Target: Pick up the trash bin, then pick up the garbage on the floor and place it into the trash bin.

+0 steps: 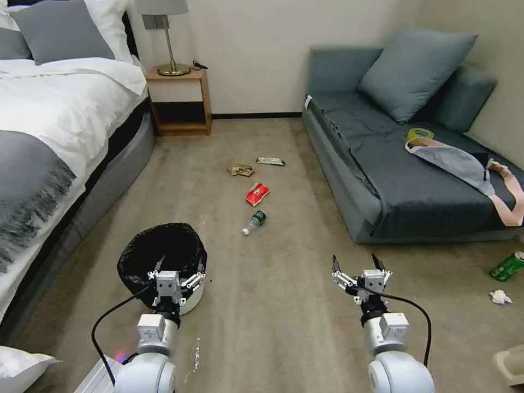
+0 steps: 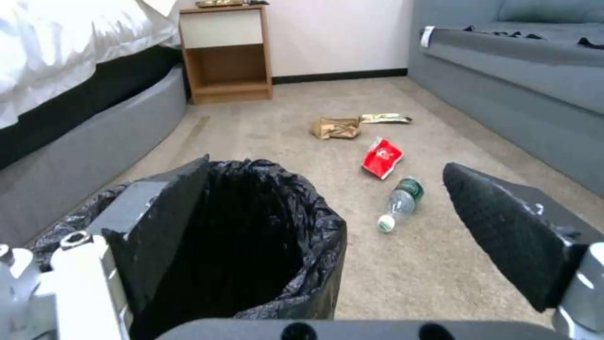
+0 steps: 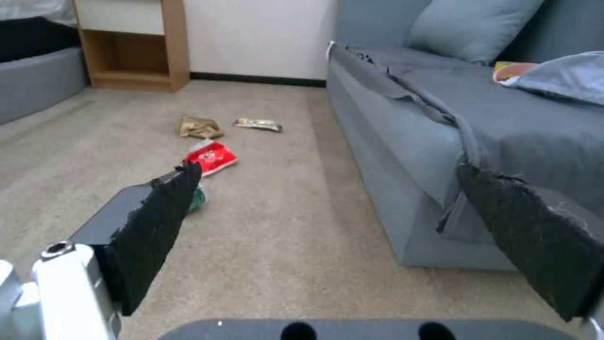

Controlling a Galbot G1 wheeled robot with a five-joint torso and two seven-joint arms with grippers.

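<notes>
Black-lined trash bin (image 1: 162, 261) sits right under your left gripper (image 1: 178, 271), fingers spread over its near rim; right gripper (image 1: 358, 266) hangs apart, spread.

Bed (image 1: 49, 109), nightstand (image 1: 180, 103), grey sofa (image 1: 393, 164)

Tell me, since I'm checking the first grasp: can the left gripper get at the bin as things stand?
Probably yes. The left gripper is open right at the bin, level with its rim; in the left wrist view one finger sits at the black liner. Nothing stands between them; the bottle lies farther off.
</notes>
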